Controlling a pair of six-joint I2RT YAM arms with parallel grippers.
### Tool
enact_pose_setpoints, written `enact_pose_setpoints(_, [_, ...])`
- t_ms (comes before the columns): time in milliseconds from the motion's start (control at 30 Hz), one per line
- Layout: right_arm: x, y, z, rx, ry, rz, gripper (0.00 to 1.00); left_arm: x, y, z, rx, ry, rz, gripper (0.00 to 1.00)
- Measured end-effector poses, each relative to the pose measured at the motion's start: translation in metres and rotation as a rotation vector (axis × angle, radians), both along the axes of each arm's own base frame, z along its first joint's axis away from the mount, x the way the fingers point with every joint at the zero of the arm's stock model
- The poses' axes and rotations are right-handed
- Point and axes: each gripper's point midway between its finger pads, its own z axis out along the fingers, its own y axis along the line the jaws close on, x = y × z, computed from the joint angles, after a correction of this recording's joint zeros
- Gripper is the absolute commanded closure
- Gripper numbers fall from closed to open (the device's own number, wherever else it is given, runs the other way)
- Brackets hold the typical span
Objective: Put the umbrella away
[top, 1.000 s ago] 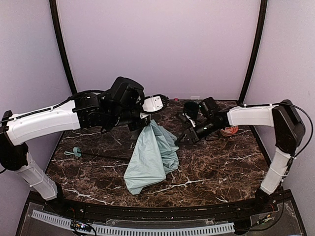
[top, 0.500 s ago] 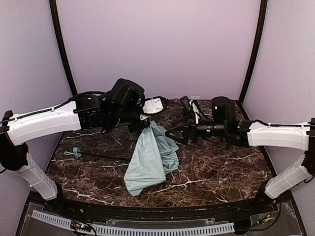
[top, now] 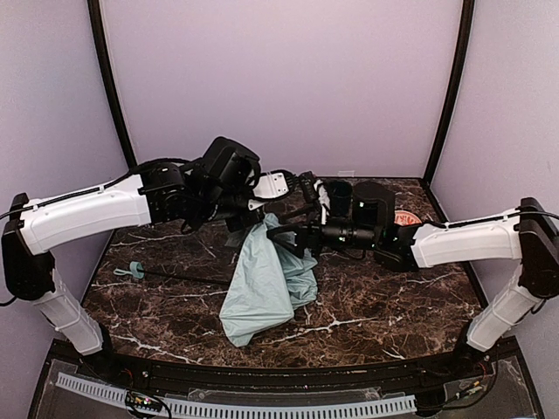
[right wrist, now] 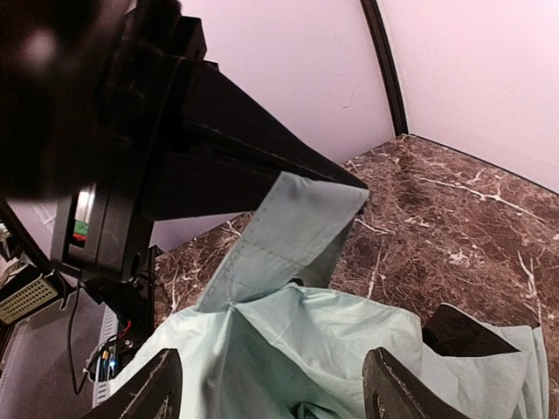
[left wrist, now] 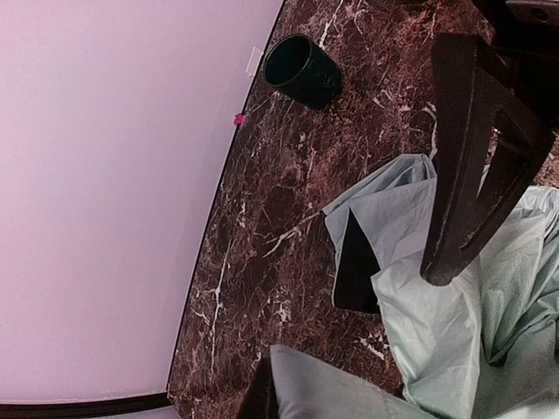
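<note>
The left end effector (top: 251,223) is pinching a corner of the pale mint-green fabric umbrella (top: 266,292) slumping on the marble worktop (top: 384,305); the right end effector (right wrist: 269,384), gaping empty, should be gripping a neighbouring fold.

Plain pale lilac walls close the space: a far wall (top: 279,78), a left wall (top: 44,87) and a right wall (top: 515,87). A thin black pole (top: 109,78) rises at each far corner. The table (top: 376,305) has a dark brown, white-veined marble top. A white slotted strip (top: 262,406) lines its near edge. The light is soft and even.
</note>
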Motion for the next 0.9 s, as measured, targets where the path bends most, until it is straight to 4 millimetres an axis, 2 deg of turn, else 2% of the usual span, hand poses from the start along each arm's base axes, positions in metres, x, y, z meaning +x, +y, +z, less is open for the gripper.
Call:
enact_pose_setpoints(67, [0.005, 0.002, -0.005, -0.006, 0.004, -0.024, 0.2, 0.004, 0.003, -0.002, 0.002, 0.01, 0.015, 1.0])
enact_pose_setpoints(167, [0.015, 0.005, -0.012, -0.001, 0.017, -0.057, 0.15, 0.009, 0.008, -0.008, 0.007, 0.034, 0.04, 1.0])
enact_pose_setpoints(233, [0.017, 0.005, -0.016, 0.004, 0.02, -0.073, 0.14, 0.013, 0.009, -0.008, -0.014, 0.047, 0.058, 1.0])
enact_pose_setpoints(400, [0.007, 0.007, -0.031, -0.015, 0.022, -0.055, 0.16, 0.019, 0.005, -0.001, -0.094, 0.065, 0.069, 1.0])
enact_pose_setpoints(467, [0.006, 0.009, -0.034, -0.018, 0.02, -0.048, 0.26, 0.02, 0.002, 0.0, -0.106, 0.07, 0.065, 1.0])
enact_pose_setpoints(500, [0.007, 0.01, -0.038, -0.021, 0.02, -0.046, 0.35, 0.021, 0.0, 0.0, -0.111, 0.072, 0.063, 1.0])
enact_pose_setpoints(533, [0.007, 0.011, -0.041, -0.028, 0.02, -0.044, 0.49, 0.022, -0.001, 0.001, -0.113, 0.072, 0.062, 1.0])
enact_pose_setpoints(567, [0.007, 0.012, -0.046, -0.033, 0.033, -0.042, 0.68, 0.024, -0.003, 0.0, -0.114, 0.074, 0.062, 1.0])
enact_pose_setpoints(600, [0.008, 0.014, -0.052, -0.042, 0.036, -0.04, 0.78, 0.026, -0.004, -0.001, -0.115, 0.075, 0.063, 1.0])
enact_pose_setpoints(700, [0.008, 0.014, -0.06, -0.054, 0.051, -0.033, 0.98, 0.03, -0.006, -0.005, -0.11, 0.081, 0.062, 1.0])
enact_pose_setpoints(833, [0.012, 0.011, -0.055, -0.031, 0.067, -0.018, 1.0, 0.05, -0.006, -0.006, -0.094, 0.071, 0.08, 1.0])
enact_pose_setpoints(900, [0.022, 0.009, -0.052, -0.018, 0.075, -0.009, 1.0, 0.066, -0.01, -0.007, -0.082, 0.062, 0.093, 1.0])
